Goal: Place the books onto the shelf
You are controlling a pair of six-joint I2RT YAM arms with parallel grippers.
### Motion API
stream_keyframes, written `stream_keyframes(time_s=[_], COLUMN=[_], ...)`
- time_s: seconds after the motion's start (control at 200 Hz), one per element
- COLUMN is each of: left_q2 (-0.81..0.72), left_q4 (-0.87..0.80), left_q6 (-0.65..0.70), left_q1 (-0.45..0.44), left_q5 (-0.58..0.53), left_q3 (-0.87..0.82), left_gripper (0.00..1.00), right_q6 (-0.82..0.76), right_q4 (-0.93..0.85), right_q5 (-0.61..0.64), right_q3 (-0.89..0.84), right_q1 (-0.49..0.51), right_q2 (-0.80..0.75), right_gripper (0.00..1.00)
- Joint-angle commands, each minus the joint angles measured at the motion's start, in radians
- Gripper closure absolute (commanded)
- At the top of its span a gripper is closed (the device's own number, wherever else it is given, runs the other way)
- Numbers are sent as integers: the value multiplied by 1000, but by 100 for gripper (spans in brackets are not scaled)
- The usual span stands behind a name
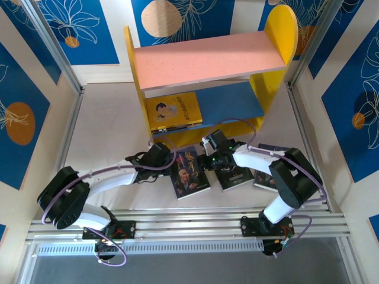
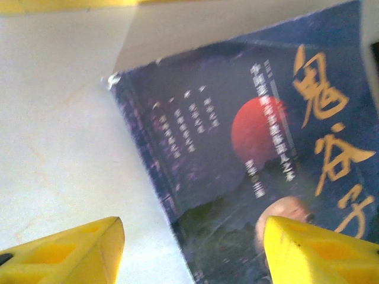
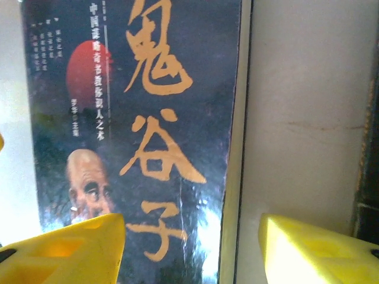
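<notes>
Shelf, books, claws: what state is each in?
Shelf: upright, top board bare.
Yellow book: on its lower board.
Left portrait book: flat on table.
Right portrait book: flat on table.
Dark book: flat, partly under right arm.
Left gripper: open, empty.
Right gripper: open, empty.

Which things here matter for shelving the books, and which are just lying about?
Job: shelf; yellow book on its blue board; left portrait book; right portrait book; half-hidden dark book beside it.
Not the job: flowered wall panels; metal rails.
</notes>
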Motion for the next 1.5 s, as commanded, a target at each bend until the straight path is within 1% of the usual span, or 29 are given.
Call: stream_keyframes(time_s=[0.0,0.35,0.49,0.59,0.685,0.865,1.076,1.256,1.491], left_q2=[-7,-26,-20,-13,-11,15,75,111,149], left_q4=[-11,11,40,54,54,76,118,139,187], left_q6=[-37,-78,-92,-100,-102,-116,-129,-135,-138], left_q1=[6,6,6,4,4,0,-7,-9,-10], left_q5=[42,75,91,101,103,114,122,133,155], left_q3=[-31,-81,-96,-101,-102,-106,-107,-108,-91], left_gripper=[36,33,33,32,32,32,32,32,32], right_q6=[-12,-22,6,36,70,81,83,90,100], right_q4=[8,-26,-37,-42,-31,-16,-3,32,100], right_q5=[60,123,168,170,172,153,143,101,8], right_q3=[42,56,49,43,27,7,-1,-27,-53], right_q1=[34,116,161,186,201,203,201,187,182], right_q2=[45,105,144,179,201,232,249,249,245], right_gripper=[37,35,35,37,42,58,69,81,83])
